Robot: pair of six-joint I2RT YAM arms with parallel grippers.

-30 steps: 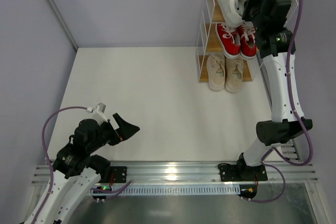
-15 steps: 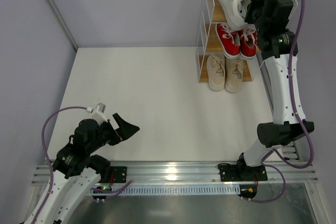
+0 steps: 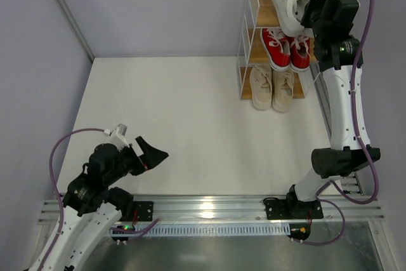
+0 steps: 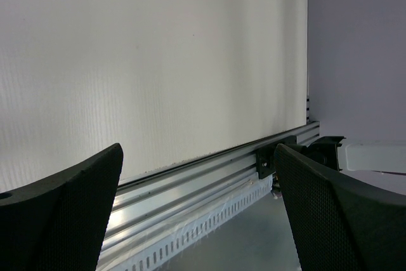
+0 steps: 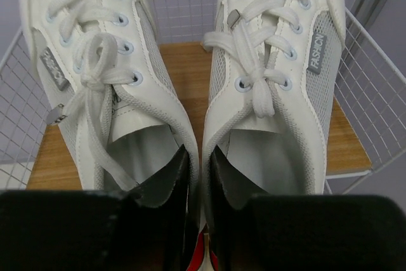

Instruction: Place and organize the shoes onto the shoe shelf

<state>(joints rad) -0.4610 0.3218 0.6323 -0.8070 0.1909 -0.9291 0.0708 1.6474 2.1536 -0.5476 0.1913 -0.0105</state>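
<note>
The shoe shelf stands at the far right corner of the table, hard by the right edge. Its wire-mesh walls close in both sides and the back of the top board. The beige shoes sit side by side on the lowest tier, with their near ends past the board towards the table's near edge. The red shoes fill the middle tier. The white shoes are held side by side just above the top tier, laces up.

The right gripper reaches in over this top tier. One of its fingers is inside one shoe's opening and the other inside the second shoe's. They are nearly pressed together, pinching the two adjoining collars between them. A sliver of red shows below the gap.

The left gripper hangs above the near left part of the table, close to the rail along the near edge. Its fingers are spread wide, with nothing between them and nothing touching them.
</note>
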